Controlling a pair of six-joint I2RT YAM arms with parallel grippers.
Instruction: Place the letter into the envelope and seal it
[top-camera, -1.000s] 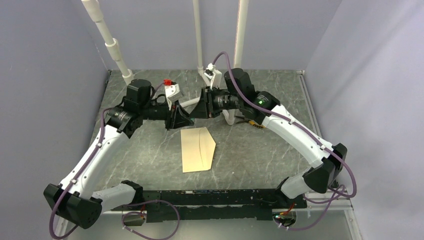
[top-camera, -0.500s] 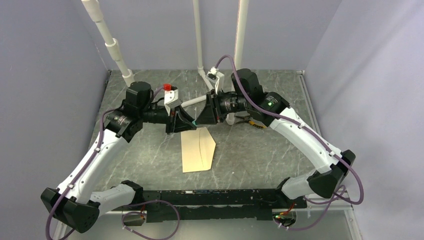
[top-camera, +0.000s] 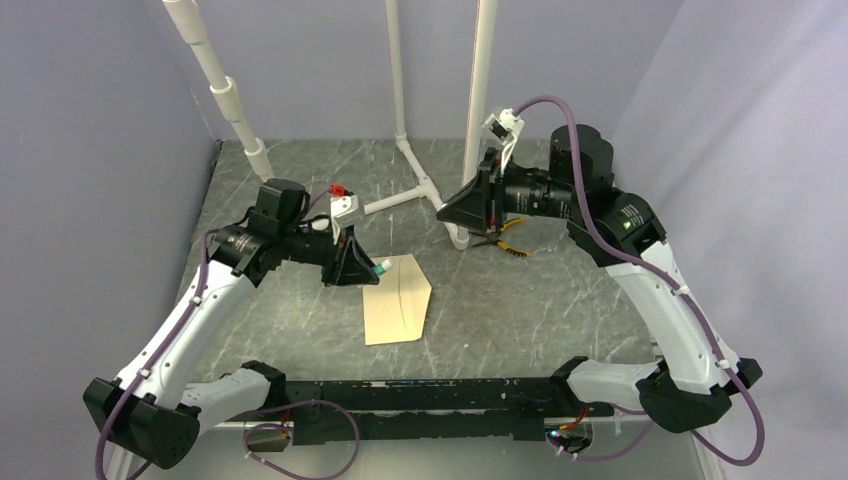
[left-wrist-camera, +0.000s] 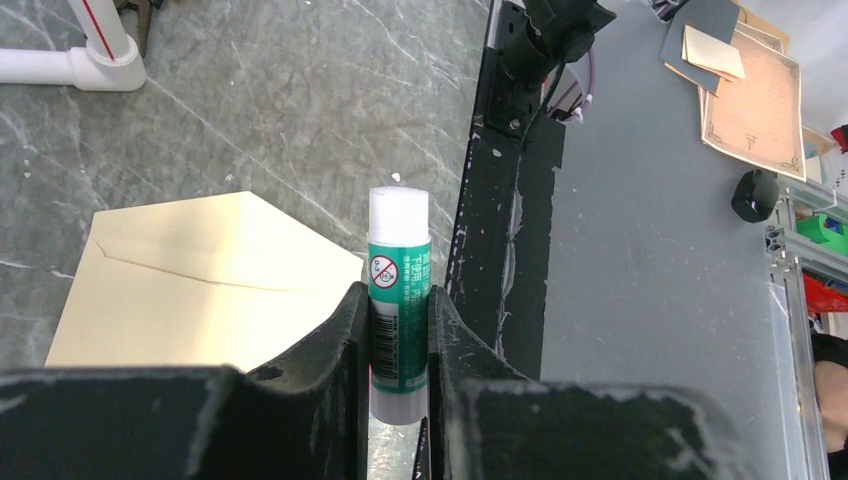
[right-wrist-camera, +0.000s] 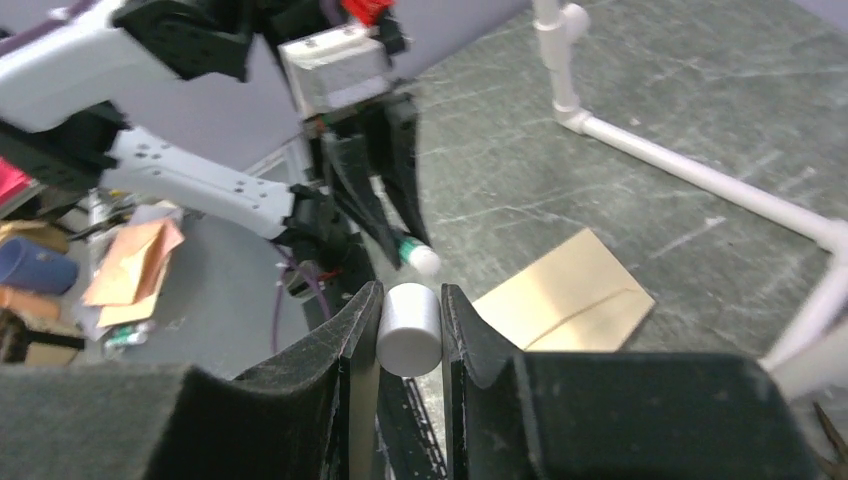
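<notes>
Item: the envelope (top-camera: 397, 300), flat near the middle of the worktop (top-camera: 290, 310), its triangular flap apparently open and pointing toward the right edge; the letter is not visible, and we judge it already inside, unconfirmed; left gripper (left-wrist-camera: 398, 300), fingers clamped on an uncapped glue stick (left-wrist-camera: 399, 270), white tip bare, hanging by the envelope's far end; right gripper (right-wrist-camera: 410, 300), pinching a pale cap (right-wrist-camera: 409, 318), raised over the far half toward the right edge; step in hand, we judge: sealing; the next move calls for lowering the tip onto the flap, wiping along its edges, then folding it down.
</notes>
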